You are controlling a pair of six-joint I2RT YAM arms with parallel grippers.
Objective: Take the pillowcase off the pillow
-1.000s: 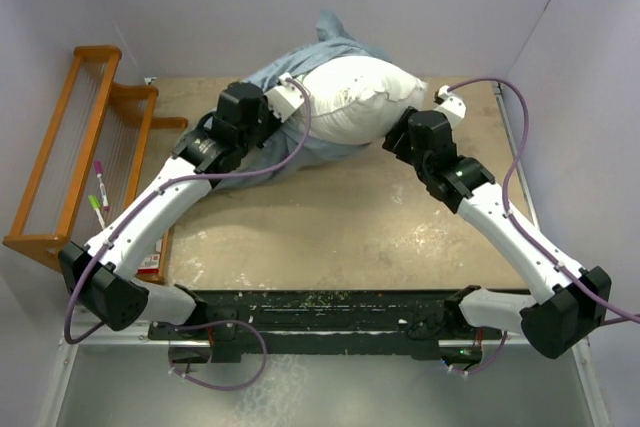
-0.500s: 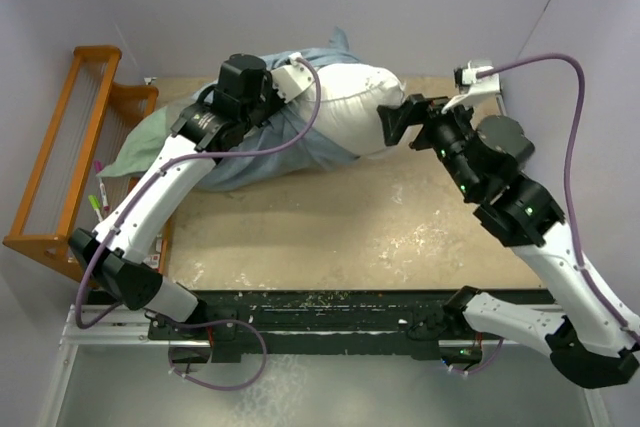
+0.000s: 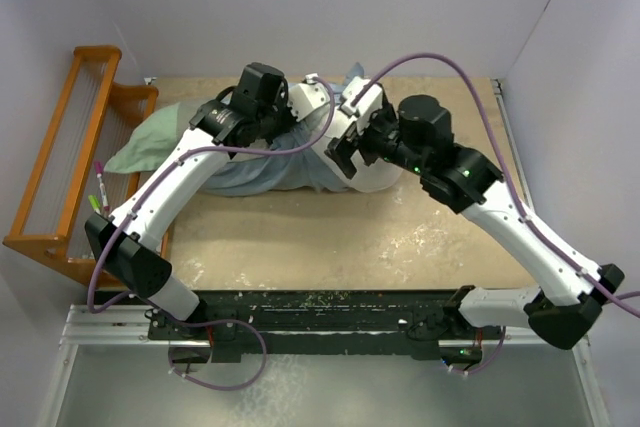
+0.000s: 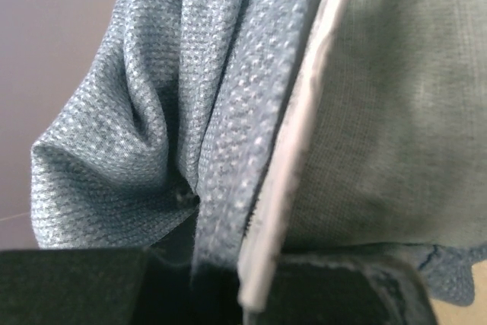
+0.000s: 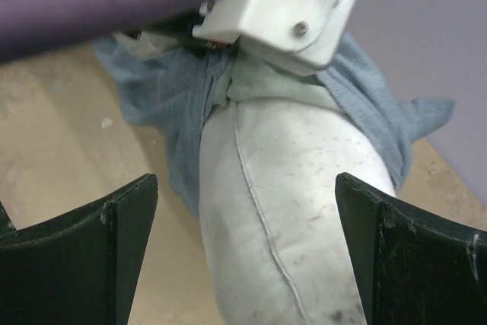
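Observation:
The pillowcase lies bunched at the far middle of the table, grey-blue, with a sage green part spread to the left. My left gripper is shut on its cloth; in the left wrist view grey-blue folds, a cream edge strip and grey-olive cloth run into the jaws. The off-white pillow sticks out of the case to the right. My right gripper is open above it; in the right wrist view its fingers stand either side of the pillow, not touching.
A wooden rack stands along the left edge, with pens beside it. Purple walls close off the back and right. The left arm's white mount and purple cable hang just beyond the pillow in the right wrist view.
My right arm swung left from beside the pillow to above its end, jaws open. My left gripper kept its hold and shifted right. The green cloth spread out to the left.

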